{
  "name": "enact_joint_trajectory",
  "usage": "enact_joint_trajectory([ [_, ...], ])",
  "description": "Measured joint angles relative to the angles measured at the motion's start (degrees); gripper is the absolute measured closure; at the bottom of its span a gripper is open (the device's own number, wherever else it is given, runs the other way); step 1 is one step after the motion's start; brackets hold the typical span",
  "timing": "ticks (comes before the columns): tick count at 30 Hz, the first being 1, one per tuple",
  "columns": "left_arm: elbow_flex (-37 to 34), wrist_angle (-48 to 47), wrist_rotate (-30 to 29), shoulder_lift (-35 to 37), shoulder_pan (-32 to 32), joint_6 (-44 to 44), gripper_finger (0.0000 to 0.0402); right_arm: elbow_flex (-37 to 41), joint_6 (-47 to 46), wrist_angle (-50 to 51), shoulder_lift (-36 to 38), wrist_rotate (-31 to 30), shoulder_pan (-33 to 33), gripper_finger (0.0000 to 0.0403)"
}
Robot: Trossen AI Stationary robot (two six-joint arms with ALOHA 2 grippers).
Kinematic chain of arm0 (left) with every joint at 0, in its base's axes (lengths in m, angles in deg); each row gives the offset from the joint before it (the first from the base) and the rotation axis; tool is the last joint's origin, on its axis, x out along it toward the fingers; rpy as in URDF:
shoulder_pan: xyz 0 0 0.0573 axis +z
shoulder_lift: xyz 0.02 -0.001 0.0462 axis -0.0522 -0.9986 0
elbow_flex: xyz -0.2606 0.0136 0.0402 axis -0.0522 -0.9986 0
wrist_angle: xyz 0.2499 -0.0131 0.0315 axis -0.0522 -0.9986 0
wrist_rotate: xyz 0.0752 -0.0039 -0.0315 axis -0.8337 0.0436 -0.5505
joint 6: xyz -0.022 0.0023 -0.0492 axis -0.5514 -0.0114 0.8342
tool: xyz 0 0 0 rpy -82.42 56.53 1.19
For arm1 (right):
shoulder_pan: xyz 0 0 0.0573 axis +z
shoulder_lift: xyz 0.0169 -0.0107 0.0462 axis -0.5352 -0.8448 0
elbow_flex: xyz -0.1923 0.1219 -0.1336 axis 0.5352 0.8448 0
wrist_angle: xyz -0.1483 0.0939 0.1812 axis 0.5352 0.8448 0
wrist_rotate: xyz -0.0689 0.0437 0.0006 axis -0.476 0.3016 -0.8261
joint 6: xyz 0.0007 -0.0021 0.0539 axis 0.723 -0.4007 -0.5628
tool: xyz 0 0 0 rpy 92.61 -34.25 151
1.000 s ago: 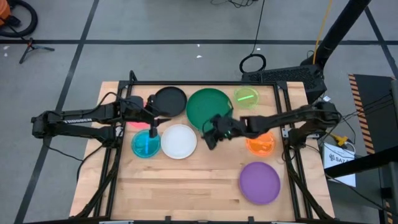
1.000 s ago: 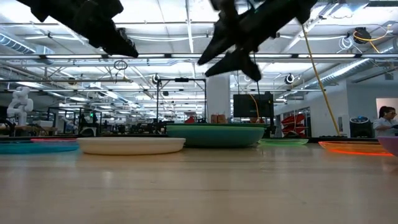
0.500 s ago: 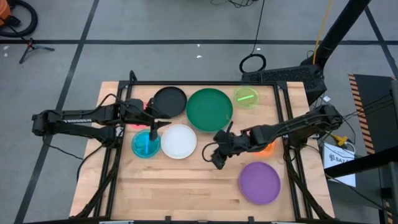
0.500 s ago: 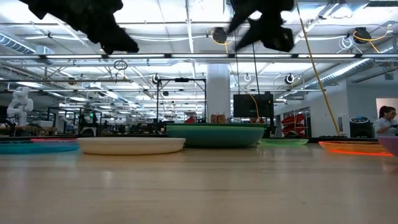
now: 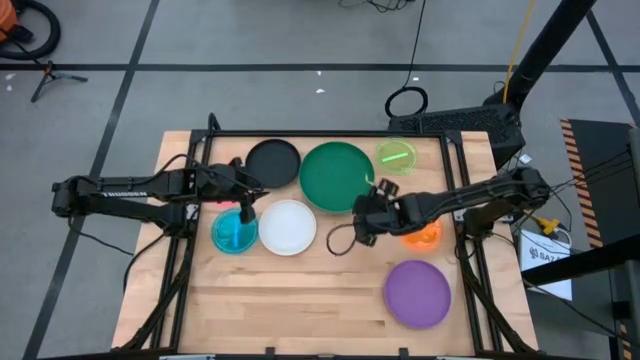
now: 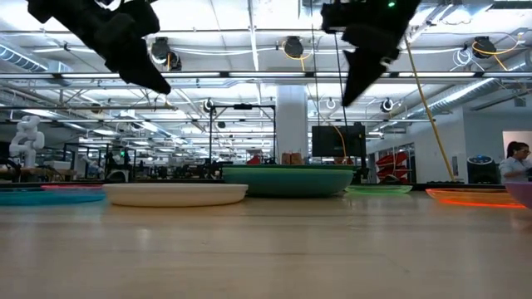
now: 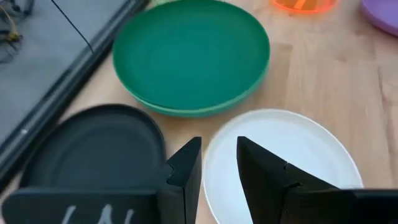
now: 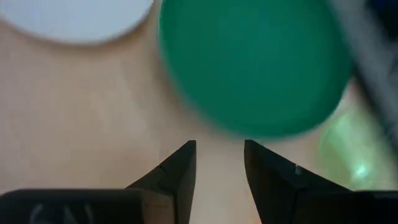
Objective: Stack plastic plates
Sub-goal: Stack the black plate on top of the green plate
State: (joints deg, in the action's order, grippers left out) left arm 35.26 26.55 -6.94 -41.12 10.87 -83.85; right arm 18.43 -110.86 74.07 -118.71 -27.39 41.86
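Plates' colours show in the high view, where the dark green plate [image 5: 337, 176] lies upper left of the open, empty right gripper [image 5: 362, 232].

Both hands [image 7: 217, 163] [image 8: 219, 163] empty, fingers apart.

The light wooden plank table top [image 5: 300, 290] sits inside a black metal frame [image 5: 330, 134] on a grey floor crossed by dark tape lines [image 5: 300, 68]. A coiled black cable [image 5: 407, 101] lies on the floor beyond the table's far edge. An orange-and-black striped panel [image 5: 580, 180] stands off to the table's right. In the low view, 1 person [image 6: 515, 162] stands at the far right edge of the room, and a white humanoid figure [image 6: 25, 141] stands at the far left.
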Motion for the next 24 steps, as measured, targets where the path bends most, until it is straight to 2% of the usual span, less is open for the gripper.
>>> enact_joint_trajectory([
  [4,0.0,1.8,-1.3,0.0,1.0,-0.2,0.0293,0.0,15.5,-7.3,0.5,0.5,-5.0,0.0277],
  [9,0.0,3.8,-1.8,-1.1,1.9,-1.6,0.0293,0.0,27.0,-13.9,0.5,11.4,-9.8,0.0283],
  [12,0.1,3.9,-1.8,-3.1,1.8,-2.6,0.0293,0.0,28.5,-15.5,0.6,18.0,-10.6,0.0284],
  [15,0.0,3.8,-1.8,-5.5,1.8,-1.4,0.0293,0.0,28.2,-14.5,0.6,21.1,-9.6,0.0284],
  [20,0.0,4.1,-2.5,-11.3,1.8,-2.2,0.029,0.0,27.8,-9.5,0.6,21.3,-6.6,0.0285],
  [24,0.0,4.6,-7.2,-14.6,1.9,-3.8,0.0261,0.0,28.5,-7.4,0.6,21.3,-5.6,0.0285],
])
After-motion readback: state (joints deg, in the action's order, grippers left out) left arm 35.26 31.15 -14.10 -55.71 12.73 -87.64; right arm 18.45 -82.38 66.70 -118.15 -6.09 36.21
